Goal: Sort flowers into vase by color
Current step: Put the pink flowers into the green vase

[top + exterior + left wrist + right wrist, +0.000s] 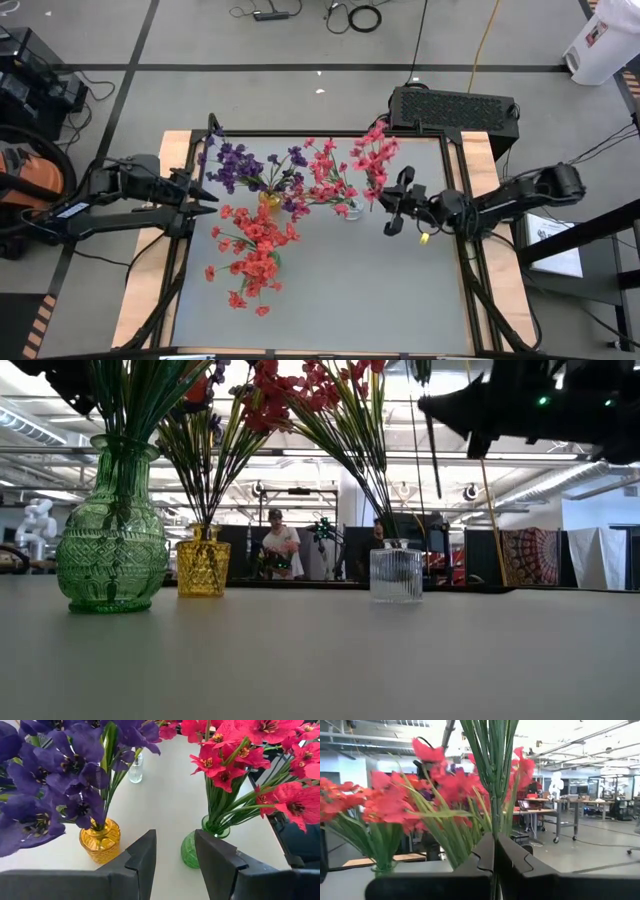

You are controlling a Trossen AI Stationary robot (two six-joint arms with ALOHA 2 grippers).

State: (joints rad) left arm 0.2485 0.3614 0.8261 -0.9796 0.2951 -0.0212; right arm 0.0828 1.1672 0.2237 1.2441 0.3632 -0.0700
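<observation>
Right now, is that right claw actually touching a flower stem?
Touching: the right wrist view shows the right gripper shut on a green stem of a pink flower.

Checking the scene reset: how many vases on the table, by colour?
Green vase: 1
Yellow vase: 1
Clear vase: 1
Total: 3
</observation>
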